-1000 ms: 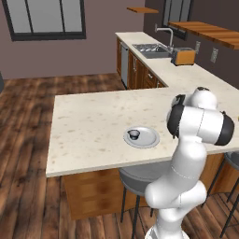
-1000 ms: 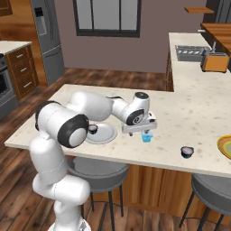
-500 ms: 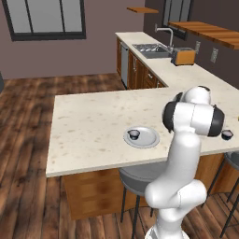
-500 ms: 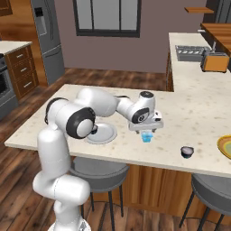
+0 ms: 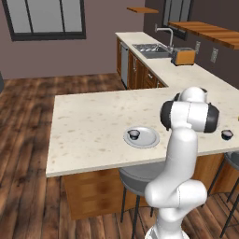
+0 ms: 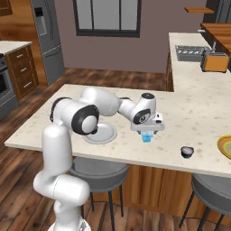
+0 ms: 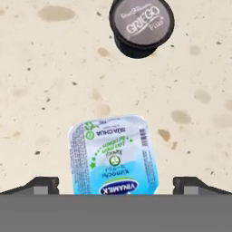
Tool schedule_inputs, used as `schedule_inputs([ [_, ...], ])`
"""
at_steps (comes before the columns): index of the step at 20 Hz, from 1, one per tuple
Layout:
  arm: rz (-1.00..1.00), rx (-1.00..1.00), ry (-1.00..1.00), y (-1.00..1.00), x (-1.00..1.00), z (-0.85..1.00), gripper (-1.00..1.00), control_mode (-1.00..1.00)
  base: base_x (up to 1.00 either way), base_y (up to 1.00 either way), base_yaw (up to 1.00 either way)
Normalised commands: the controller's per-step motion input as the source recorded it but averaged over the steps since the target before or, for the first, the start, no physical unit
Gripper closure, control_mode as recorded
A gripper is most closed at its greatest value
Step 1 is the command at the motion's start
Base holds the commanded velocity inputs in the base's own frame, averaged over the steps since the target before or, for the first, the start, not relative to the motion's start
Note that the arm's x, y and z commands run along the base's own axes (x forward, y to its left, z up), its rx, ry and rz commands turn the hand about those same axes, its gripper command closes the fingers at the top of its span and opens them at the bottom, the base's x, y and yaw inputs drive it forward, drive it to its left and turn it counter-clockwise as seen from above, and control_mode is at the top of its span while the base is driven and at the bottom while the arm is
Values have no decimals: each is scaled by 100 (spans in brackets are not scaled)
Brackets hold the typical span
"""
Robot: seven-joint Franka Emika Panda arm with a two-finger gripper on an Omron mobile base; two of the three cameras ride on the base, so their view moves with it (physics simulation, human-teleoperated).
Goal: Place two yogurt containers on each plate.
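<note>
My gripper [image 6: 147,131] hangs open just above the light blue yogurt container [image 6: 147,137] on the island counter. In the hand view this square-topped blue cup [image 7: 113,156] sits between my fingertips [image 7: 43,185], which stand wide apart and clear of it. A dark yogurt container [image 7: 141,26] with a grey lid stands beyond it, seen also near the counter's front edge [image 6: 187,151] [image 5: 227,135]. Another dark yogurt container [image 5: 134,135] rests on the pale grey plate [image 5: 148,140]. My arm covers part of that plate [image 6: 104,135]. The yellow plate [image 6: 225,146] peeks in at the right edge.
The counter's front edge [image 6: 135,159] runs close below the cups, with grey stools [image 6: 92,167] under it. A toaster [image 6: 213,62] and a sink [image 6: 191,52] sit on the far counter run. Bare counter top [image 5: 88,121] stretches left of the grey plate.
The arm has swung and carried the gripper slightly right and down over the light blue cup. The jaws have stayed open and the cups have not moved.
</note>
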Motion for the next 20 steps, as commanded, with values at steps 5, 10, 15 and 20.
schedule_inputs([
  [5, 0, 0, 0, 0, 2, -9, -100, -100, 0, 0, 0],
  [10, 0, 0, 0, 0, 5, -12, -100, -100, 0, 0, 0],
  [15, 0, 0, 0, 0, 6, -9, -100, -100, 0, 0, 0],
  [20, 0, 0, 0, -6, 20, -6, -100, -100, 0, 0, 0],
])
